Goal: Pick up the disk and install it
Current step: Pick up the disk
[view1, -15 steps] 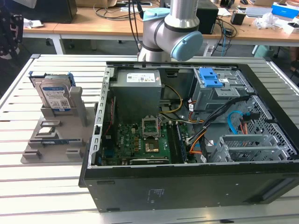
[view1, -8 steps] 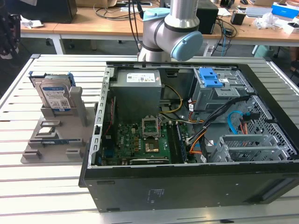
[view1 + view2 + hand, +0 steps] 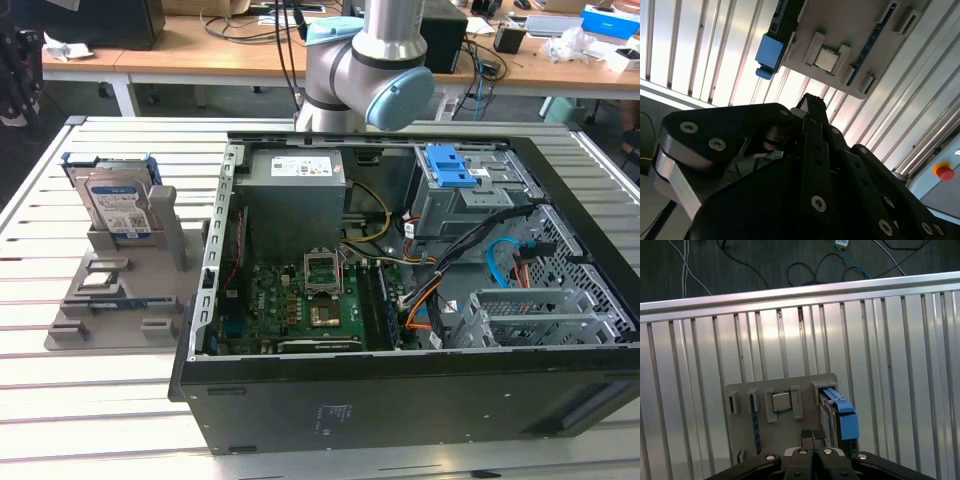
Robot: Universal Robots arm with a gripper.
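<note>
Step in hand, by my read: approach for the pick, nothing grasped yet. One slatted metal table (image 3: 90, 410), with one open computer case (image 3: 400, 405) on it, motherboard exposed. One robot arm (image 3: 365, 70) rises behind the case. One grey fixture tray (image 3: 172, 240) sits on the table just beside the case, on the exterior view's left. One disk (image 3: 118, 205) stands upright on edge in a slot of that tray, blue carrier frame around it, not installed. The tray also holds one processor chip (image 3: 781, 401) in a pocket and one thin strip (image 3: 756, 425), probably a memory module. One gripper (image 3: 812, 434) hangs above the tray near the disk, apart from it; fingers pressed together, nothing between them. Picking likely calls for spreading the fingers, centring over the disk's upper edge and coming down straight along the slot.
</note>
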